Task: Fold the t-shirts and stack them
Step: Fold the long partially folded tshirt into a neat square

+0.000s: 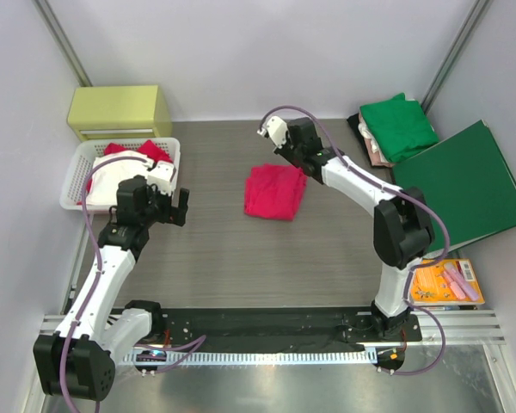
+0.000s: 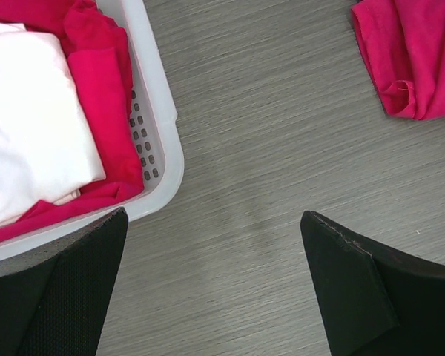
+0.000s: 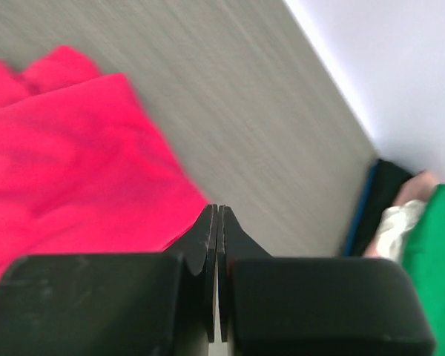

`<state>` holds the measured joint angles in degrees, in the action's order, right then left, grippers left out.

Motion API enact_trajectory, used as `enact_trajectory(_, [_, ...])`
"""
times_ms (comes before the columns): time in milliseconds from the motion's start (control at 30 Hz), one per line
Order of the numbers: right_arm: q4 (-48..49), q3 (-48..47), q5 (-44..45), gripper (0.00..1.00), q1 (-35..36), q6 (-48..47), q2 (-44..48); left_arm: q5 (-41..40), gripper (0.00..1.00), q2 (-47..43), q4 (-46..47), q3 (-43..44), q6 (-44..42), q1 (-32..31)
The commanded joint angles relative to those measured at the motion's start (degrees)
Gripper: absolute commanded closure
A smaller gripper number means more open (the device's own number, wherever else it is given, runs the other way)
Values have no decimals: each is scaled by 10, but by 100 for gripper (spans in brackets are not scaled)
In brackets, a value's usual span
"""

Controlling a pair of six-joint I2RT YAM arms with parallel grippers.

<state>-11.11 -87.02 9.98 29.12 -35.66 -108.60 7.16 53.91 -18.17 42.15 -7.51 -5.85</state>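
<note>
Top external: the left arm rises from its base at lower left, elbow bent. The left gripper (image 1: 179, 206) sits left of centre, just right of the white basket (image 1: 72, 188), jaws spread wide and holding nothing. The right arm reaches from lower right up to upper centre. The right gripper (image 1: 285, 148) is above the top right corner of the red t-shirt (image 1: 275, 191), and its jaws are hard to read from here. The red t-shirt lies folded mid-table. The green t-shirt (image 1: 400, 125) tops a stack at upper right, with the beige-pink t-shirt (image 1: 377, 151) under it, next to the dark-green folder (image 1: 466, 185). Only this view shows the yellow-green drawer box (image 1: 119, 112) and the orange packet (image 1: 445, 282).

Left wrist: the left gripper (image 2: 213, 222) points down at bare table, fingers far apart. The basket (image 2: 165, 130) is at upper left, and close up it holds a white cloth (image 2: 30, 126) on a red cloth (image 2: 96, 81). An edge of the red t-shirt (image 2: 415, 59) is at upper right.

Right wrist: blurred. The right gripper (image 3: 217, 213) is fully closed, tips pressed together, with nothing between them. The red t-shirt (image 3: 74, 156) is at left, below the tips, contact unclear. The green t-shirt (image 3: 437, 259) and beige-pink t-shirt (image 3: 394, 222) are at the right edge.
</note>
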Motion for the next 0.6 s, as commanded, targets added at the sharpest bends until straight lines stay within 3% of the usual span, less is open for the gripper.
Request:
enact_trajectory(0, [-36,40,-79,99,1,153,108,14,0,2,5,-4,7,4])
enact_trajectory(300, [-73,91,-198,99,1,214,108,16,0,7,5,-1,7,4])
enact_trajectory(567, [-64,152,-223,99,-8,237,81,15,0,10,5,0,6,4])
